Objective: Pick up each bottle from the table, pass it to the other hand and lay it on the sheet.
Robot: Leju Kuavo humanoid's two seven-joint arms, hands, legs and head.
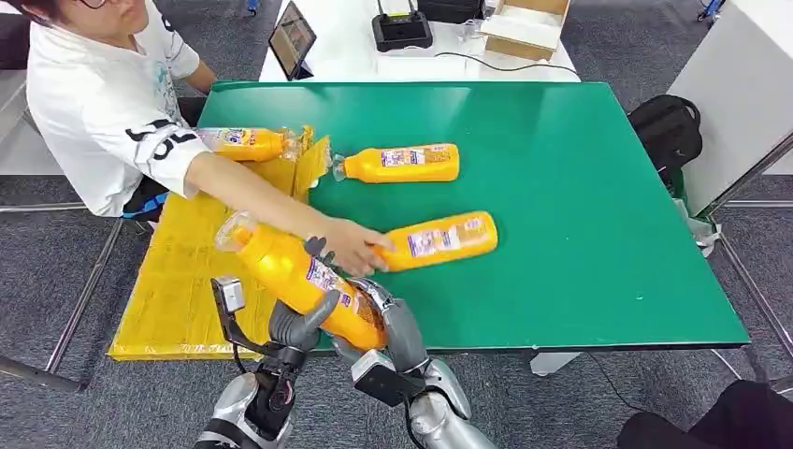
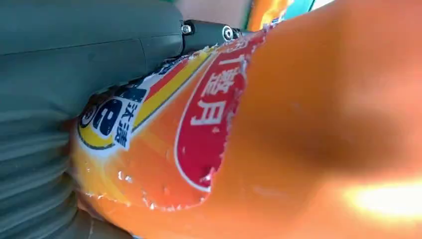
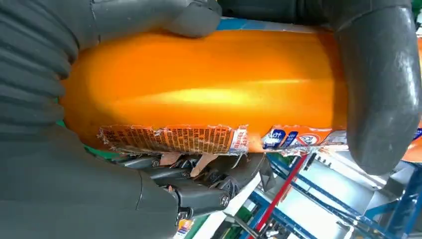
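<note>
While both of your hands are on the same bottle (image 1: 304,281), the weak point is the handover itself. The left hand (image 1: 297,327) has its fingers clamped on the middle of the body, and the right hand (image 1: 393,323) has its fingers wrapped round the base end; the bottle hangs tilted above the near edge of the green surface (image 1: 598,234), cap end out over the yellow sheet (image 1: 178,281).

If you release the right hand before the left has a firm hold, the heavy base will likely swing down and the smooth body could slide out. The right wrist view shows the label (image 3: 171,138) torn and peeling, so fingers resting on it may slip.

A person's hand (image 1: 353,245) reaches across just beyond your grasp to a second bottle (image 1: 439,239) lying on the surface. Swing toward the sheet now and you could strike that arm.

One bottle (image 1: 241,142) already lies at the sheet's far end, and another (image 1: 400,163) lies beside it on the surface.
</note>
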